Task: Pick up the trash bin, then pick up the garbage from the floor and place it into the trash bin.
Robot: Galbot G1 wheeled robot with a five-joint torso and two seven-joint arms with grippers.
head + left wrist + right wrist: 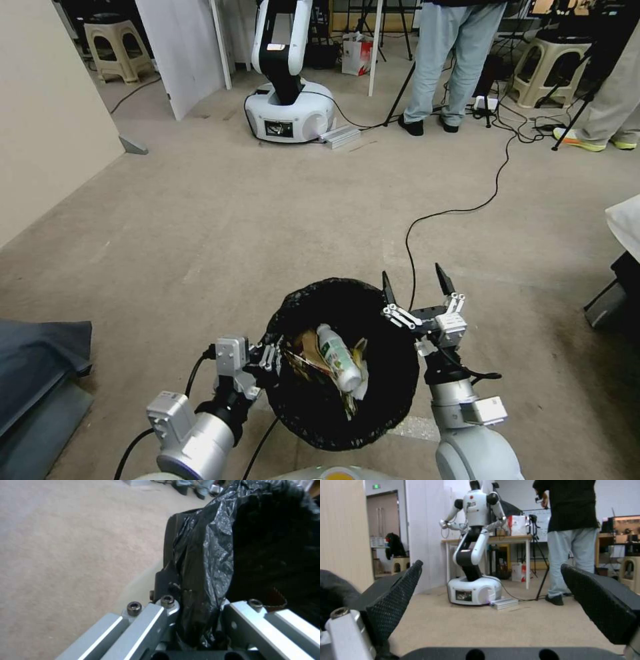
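The trash bin [333, 303], lined with a crinkly black bag, hangs low in the head view, held off the floor. My left gripper [272, 357] is shut on its left rim; the left wrist view shows the black bag [206, 555] pinched between the fingers. Inside the bin lies garbage: a white green-labelled bottle [338, 357], a brown paper bag [305, 347] and some wrappers. My right gripper [416, 283] stands open just right of the bin's far rim, its fingers [400, 590] spread wide with nothing between them.
Bare carpet stretches ahead. A black cable [467, 207] snakes across the floor toward my right arm. Another white robot [288, 100] stands at the back, with people, stools and tripods beyond. A dark blue object [40, 360] lies at left, furniture at right.
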